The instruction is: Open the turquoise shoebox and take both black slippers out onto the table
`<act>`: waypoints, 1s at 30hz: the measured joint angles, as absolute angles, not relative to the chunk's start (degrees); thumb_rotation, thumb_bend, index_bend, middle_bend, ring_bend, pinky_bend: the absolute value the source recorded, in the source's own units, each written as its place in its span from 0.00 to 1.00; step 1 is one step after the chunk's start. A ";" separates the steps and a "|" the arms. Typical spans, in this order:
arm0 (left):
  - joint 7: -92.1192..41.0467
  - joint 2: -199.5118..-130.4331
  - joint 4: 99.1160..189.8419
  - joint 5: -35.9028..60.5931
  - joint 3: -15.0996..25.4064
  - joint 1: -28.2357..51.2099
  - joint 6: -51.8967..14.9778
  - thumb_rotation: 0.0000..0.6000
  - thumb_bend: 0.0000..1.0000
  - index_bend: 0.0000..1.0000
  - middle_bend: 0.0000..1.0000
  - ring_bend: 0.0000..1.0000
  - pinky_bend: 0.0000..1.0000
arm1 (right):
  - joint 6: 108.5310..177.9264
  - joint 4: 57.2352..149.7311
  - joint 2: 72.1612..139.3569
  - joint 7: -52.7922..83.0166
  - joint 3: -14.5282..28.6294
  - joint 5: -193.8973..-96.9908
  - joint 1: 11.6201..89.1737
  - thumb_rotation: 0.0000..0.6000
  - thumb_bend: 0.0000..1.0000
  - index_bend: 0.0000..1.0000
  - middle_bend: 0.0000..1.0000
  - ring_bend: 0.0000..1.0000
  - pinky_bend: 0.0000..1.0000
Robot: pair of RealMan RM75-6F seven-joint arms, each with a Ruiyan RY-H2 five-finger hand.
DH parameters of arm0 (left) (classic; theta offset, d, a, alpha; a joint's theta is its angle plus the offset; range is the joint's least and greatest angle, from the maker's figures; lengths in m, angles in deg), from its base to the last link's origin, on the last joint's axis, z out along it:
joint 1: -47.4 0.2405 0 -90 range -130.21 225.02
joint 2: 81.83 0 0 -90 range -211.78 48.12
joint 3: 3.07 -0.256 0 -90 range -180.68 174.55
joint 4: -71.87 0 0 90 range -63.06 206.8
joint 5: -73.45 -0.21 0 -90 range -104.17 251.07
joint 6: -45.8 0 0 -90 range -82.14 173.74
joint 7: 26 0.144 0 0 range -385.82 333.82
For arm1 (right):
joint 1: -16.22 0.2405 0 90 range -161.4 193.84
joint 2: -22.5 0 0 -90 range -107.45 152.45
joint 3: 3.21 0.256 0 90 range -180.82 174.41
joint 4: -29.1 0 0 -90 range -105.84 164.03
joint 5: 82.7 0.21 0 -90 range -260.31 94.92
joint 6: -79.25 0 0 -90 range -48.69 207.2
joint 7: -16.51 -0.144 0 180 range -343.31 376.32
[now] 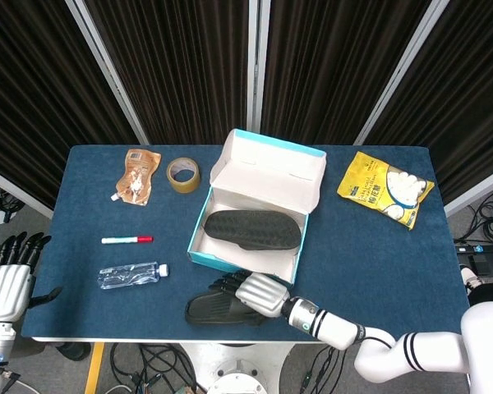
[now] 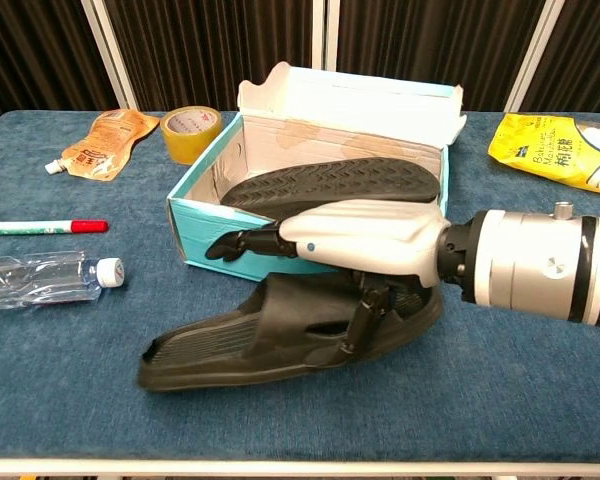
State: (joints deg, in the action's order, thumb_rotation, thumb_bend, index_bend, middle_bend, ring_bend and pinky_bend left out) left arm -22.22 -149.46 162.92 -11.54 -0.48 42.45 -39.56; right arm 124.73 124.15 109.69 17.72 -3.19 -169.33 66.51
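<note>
First slipper (image 2: 280, 335) is gripped by right hand (image 2: 350, 240) fingers (image 2: 245, 242) near the desk (image 2: 500, 390) edge; careless release risks a fall. Left hand (image 1: 4, 283) fingers are spread.

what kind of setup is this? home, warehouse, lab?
Most likely a lab or test cell. A blue-covered table stands before black curtains on metal poles, loose cables run on the floor beneath it, and unrelated props lie about: tape roll, marker, snack bag.
</note>
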 measured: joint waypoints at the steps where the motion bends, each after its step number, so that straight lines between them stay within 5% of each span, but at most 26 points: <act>1: -22.29 -149.46 162.92 -11.55 -0.48 42.47 -39.59 1.00 0.07 0.12 0.09 0.00 0.04 | 124.72 124.41 109.14 18.27 -3.20 -169.17 66.45 1.00 0.00 0.00 0.00 0.00 0.00; 17: -21.69 -149.08 163.62 -11.98 -0.36 42.26 -39.84 1.00 0.07 0.12 0.09 0.00 0.04 | 133.34 135.57 90.70 24.45 -1.46 -168.66 62.42 1.00 0.00 0.00 0.01 0.00 0.00; 30: -22.09 -148.94 163.66 -11.87 -0.70 42.91 -40.39 1.00 0.07 0.12 0.09 0.00 0.04 | 121.79 123.27 97.46 30.73 4.04 -151.54 69.22 1.00 0.02 0.00 0.07 0.00 0.00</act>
State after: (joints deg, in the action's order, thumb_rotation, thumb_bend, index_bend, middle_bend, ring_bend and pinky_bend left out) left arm -22.09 -148.94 163.66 -11.87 -0.70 42.91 -40.39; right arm 121.79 123.27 97.46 30.73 4.04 -151.54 69.22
